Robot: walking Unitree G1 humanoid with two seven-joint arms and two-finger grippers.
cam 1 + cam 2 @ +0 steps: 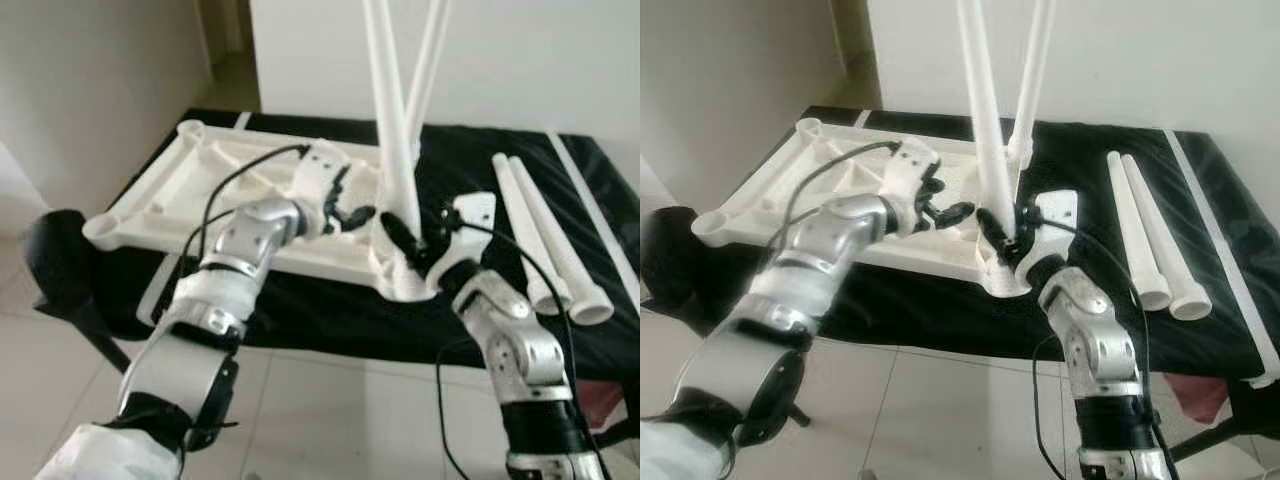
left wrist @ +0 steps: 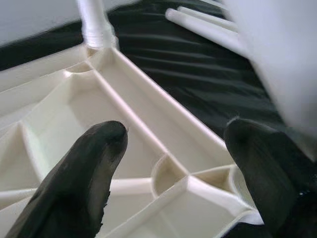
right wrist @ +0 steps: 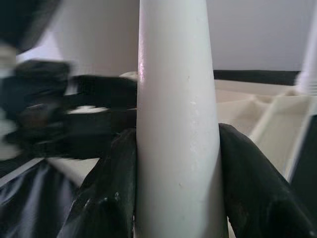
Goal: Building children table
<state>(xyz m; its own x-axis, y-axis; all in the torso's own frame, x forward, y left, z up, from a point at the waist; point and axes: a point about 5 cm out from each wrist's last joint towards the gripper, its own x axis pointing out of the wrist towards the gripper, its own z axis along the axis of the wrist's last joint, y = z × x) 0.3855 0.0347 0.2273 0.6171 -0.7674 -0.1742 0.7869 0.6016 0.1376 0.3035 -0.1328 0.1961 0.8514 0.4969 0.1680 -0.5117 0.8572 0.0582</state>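
Two claws at tabletop (image 1: 200, 190) corner: right claw (image 1: 403, 238) pinching upright leg (image 1: 392, 130); left claw (image 1: 355, 213) spread, hovering.

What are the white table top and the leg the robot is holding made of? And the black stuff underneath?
The table top looks like moulded plastic, cream and slightly glossy, with stiffening ribs. The leg in the right end effector also looks plastic, smooth with a sheen. The black cover seems a thin shiny sheet, wrinkled, perhaps plastic film.
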